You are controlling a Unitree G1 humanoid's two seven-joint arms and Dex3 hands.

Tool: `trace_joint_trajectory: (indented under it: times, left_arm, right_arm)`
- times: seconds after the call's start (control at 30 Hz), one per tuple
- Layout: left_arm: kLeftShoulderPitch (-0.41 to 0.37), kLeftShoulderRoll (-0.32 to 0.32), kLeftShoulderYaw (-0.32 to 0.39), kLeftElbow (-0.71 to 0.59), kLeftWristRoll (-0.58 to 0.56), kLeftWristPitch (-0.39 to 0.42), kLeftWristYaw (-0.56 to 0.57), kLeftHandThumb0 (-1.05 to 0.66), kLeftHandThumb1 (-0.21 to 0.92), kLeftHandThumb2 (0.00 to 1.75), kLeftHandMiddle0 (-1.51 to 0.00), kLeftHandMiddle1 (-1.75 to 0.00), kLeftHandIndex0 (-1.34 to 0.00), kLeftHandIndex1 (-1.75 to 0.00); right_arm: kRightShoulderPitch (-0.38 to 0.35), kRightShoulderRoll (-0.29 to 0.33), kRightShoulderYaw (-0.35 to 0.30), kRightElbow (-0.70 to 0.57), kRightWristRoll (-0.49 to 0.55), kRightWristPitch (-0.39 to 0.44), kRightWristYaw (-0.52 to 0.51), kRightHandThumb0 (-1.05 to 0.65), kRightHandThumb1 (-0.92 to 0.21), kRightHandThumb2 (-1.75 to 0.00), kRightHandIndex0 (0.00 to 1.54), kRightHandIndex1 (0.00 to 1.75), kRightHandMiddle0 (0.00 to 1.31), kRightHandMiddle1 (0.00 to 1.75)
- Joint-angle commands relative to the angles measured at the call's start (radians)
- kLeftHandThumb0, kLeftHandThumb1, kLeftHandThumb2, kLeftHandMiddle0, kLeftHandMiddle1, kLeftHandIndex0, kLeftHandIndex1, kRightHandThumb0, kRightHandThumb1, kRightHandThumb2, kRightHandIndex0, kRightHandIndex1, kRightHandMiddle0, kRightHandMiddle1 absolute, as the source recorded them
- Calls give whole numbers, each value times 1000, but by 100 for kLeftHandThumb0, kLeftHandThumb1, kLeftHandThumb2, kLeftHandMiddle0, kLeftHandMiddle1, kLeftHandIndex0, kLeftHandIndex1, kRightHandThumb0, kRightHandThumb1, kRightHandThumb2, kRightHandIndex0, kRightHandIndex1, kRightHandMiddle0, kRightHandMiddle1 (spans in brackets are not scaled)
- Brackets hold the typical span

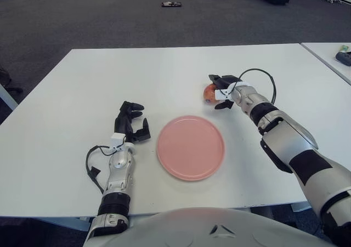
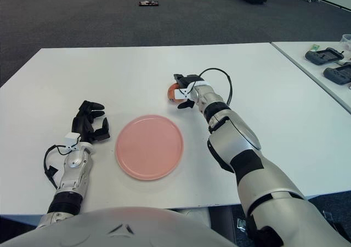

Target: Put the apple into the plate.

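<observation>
A reddish-yellow apple [image 1: 208,93] is on or just over the white table [image 1: 82,82], behind and to the right of the pink plate [image 1: 190,147]. My right hand [image 1: 220,92] reaches in from the right. Its dark fingers [image 1: 215,79] curl over the top of the apple and under its near side, not yet closed on it. I cannot tell whether the apple still touches the table. The plate holds nothing. Left of the plate is my left hand [image 1: 131,124], fingers loosely curled and holding nothing.
A second table at the right carries dark handheld devices [image 2: 323,55]. A small dark object [image 1: 171,4] lies on the carpet beyond the table. A black cable [image 1: 260,77] loops up from the right wrist.
</observation>
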Motion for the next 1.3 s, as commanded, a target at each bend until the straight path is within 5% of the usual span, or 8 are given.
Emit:
trace_joint_trajectory:
  times: [0.0, 0.23, 0.53, 0.83, 1.27]
  left_arm:
    - [55, -8, -2, 31, -2, 42, 1, -1, 16, 151, -70, -175, -54, -172]
    - [58, -8, 0, 17, -1, 66, 6, -1, 18, 148, -68, -175, -52, -173]
    - [55, -7, 1, 23, -1, 67, 4, -1, 20, 147, -67, -175, -50, -173]
    - [52, -12, 5, 24, -12, 69, 0, -1, 19, 147, -68, -175, -51, -172]
    - [56, -15, 7, 16, -19, 77, -5, -1, 21, 146, -66, -175, -49, -174]
  right_arm:
    - [103, 24, 24, 46, -24, -16, 41, -72, -24, -110, 1, 53, 0, 78]
    - [110, 5, 28, 46, -29, -41, 21, -64, -21, -121, 0, 127, 0, 138]
    - [101, -11, 67, 44, -65, -82, -32, -61, -36, -121, 2, 161, 0, 170]
    - [90, -17, 101, 45, -94, -91, -43, -42, -59, -97, 19, 172, 35, 174]
    - [86, -16, 130, 45, -116, -93, -75, -40, -61, -94, 19, 174, 38, 175]
